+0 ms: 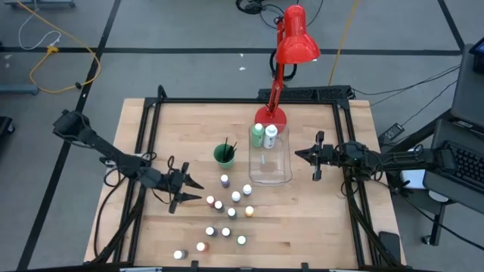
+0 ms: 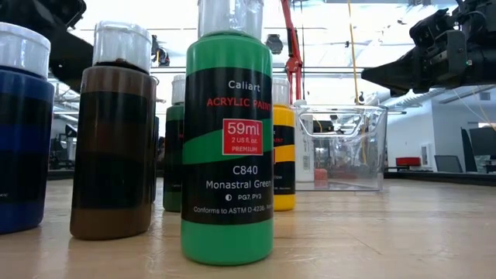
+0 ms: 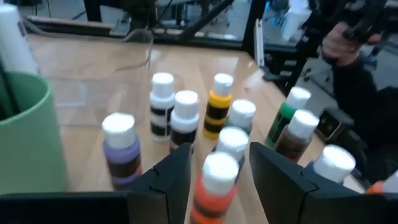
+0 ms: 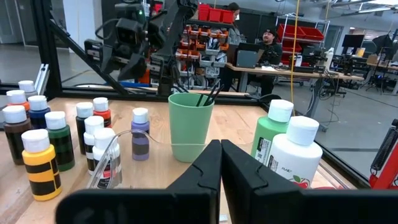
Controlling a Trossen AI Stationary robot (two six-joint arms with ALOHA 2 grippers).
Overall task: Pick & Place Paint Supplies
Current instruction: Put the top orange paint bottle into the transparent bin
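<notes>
Several small white-capped paint bottles stand upright on the wooden table, near its middle and front. My left gripper is low at their left, open. In the left wrist view an orange bottle stands between its fingers, with a gap on either side. Two larger bottles, green and white, stand at the far end of the clear bin; whether they are inside it, I cannot tell. Dark brushes stick out of the green cup. My right gripper hovers shut, level, right of the bin.
A red desk lamp stands with its base at the table's far edge, behind the bin. A black frame runs round the tabletop. The bottles stand close together. People sit at desks in the room beyond.
</notes>
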